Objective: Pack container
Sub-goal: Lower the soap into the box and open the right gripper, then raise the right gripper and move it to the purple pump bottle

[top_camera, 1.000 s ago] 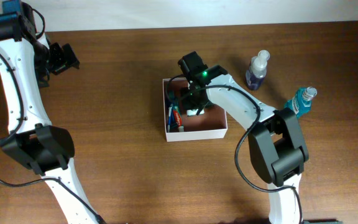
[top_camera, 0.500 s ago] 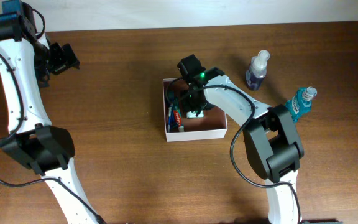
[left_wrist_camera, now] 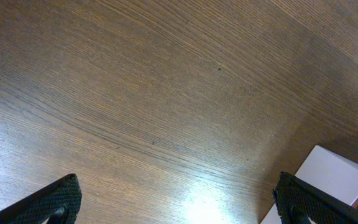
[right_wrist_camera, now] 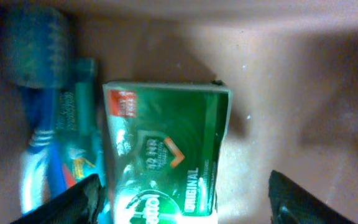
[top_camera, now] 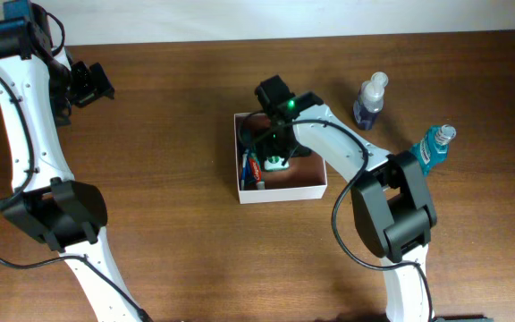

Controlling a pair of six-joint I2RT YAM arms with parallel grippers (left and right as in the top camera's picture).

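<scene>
The container (top_camera: 284, 192) is a square white-walled box with a reddish-brown floor at the table's middle. Its white corner also shows in the left wrist view (left_wrist_camera: 337, 177). My right gripper (top_camera: 276, 148) reaches into it, open. In the right wrist view its fingers (right_wrist_camera: 182, 202) stand wide apart over a green soap box (right_wrist_camera: 163, 155) lying on the floor, with the right finger clear of the box. The soap box also shows in the overhead view (top_camera: 275, 164). A blue toothbrush and tube (right_wrist_camera: 61, 149) lie along the container's left wall (top_camera: 250, 170). My left gripper (top_camera: 88, 85) is open and empty at the far left (left_wrist_camera: 179, 202).
A purple spray bottle (top_camera: 371, 101) and a teal bottle (top_camera: 434, 148) stand on the wooden table right of the container. The right half of the container floor (right_wrist_camera: 303, 112) is bare.
My right gripper has shifted slightly inside the container, and the green soap box now shows lying below it. The left arm has not moved.
</scene>
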